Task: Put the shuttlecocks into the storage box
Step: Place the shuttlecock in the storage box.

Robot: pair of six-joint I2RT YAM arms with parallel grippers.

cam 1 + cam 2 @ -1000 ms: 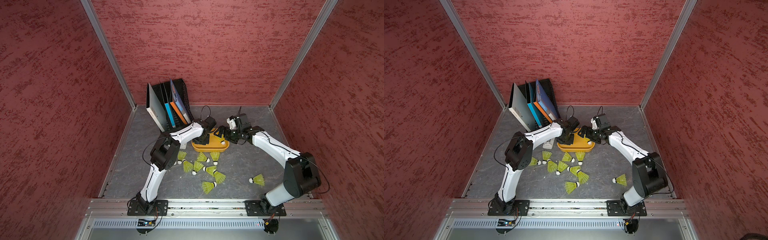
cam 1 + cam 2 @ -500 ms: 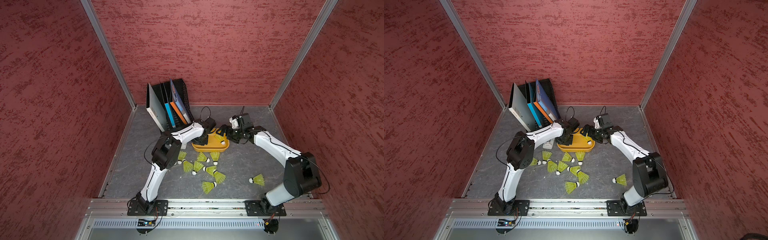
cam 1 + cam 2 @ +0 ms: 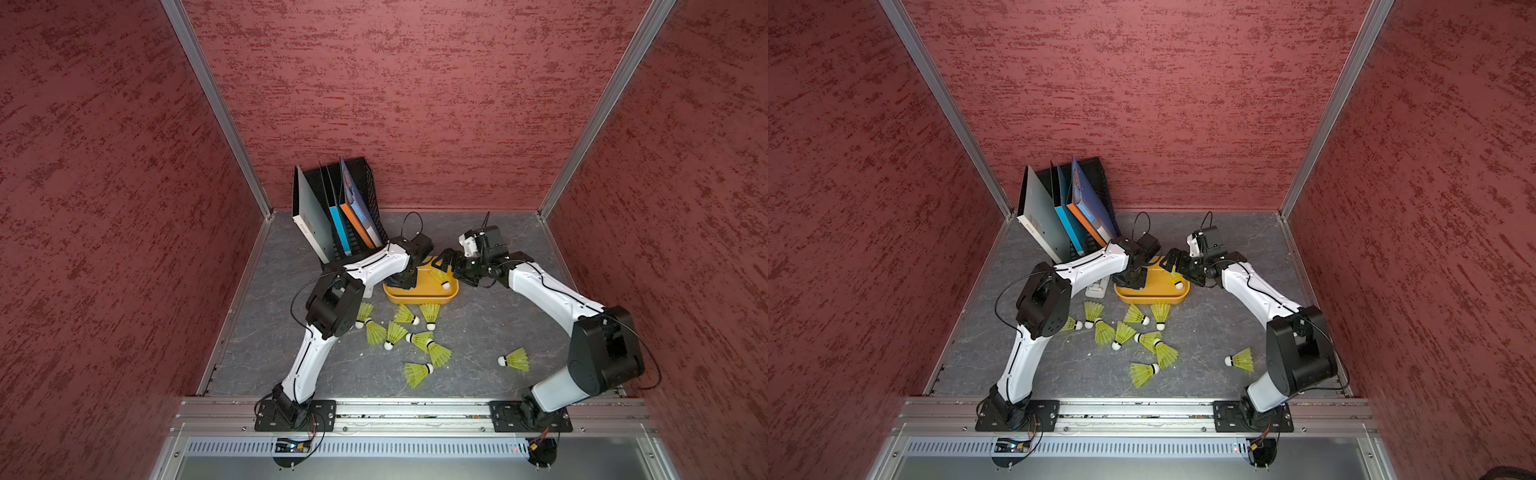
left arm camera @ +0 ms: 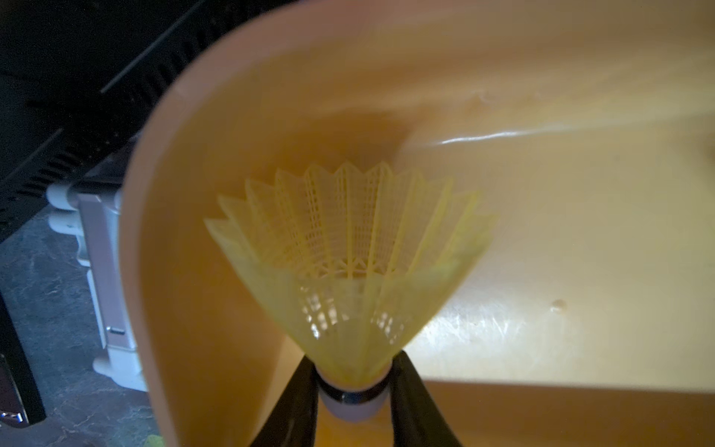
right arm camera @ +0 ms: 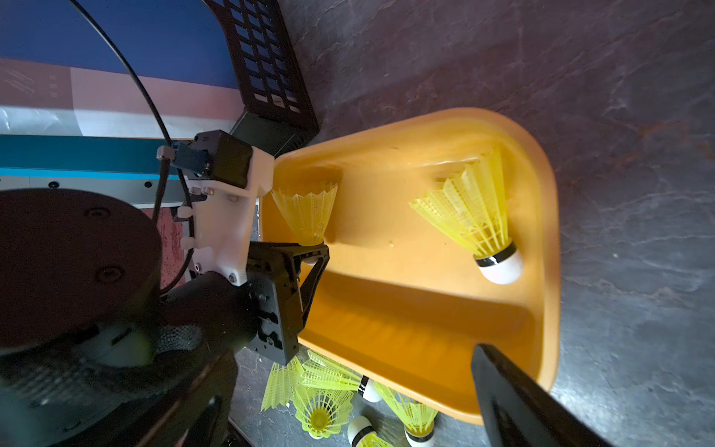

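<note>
At the storage box's (image 3: pixel 419 297) 9 o'clock end: left tool (image 4: pixel 354 391) grips one shuttlecock (image 4: pixel 348 267) by its white tip.
Its long axis continues the tool's line, skirt leading, inside the box wall; the right tool (image 3: pixel 448 262) gapes wide, empty, at 3 o'clock; loose shuttlecocks (image 3: pixel 415 332) lie on the table (image 3: pixel 478 332) at 6 o'clock.

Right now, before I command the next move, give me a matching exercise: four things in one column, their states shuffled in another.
1 left pincer
2 right pincer
3 storage box
4 file rack

A open, empty
B holds books
C shut on a shuttlecock at its white tip
D loose shuttlecock lies inside

Pairs: 1-C, 2-A, 3-D, 4-B
</note>
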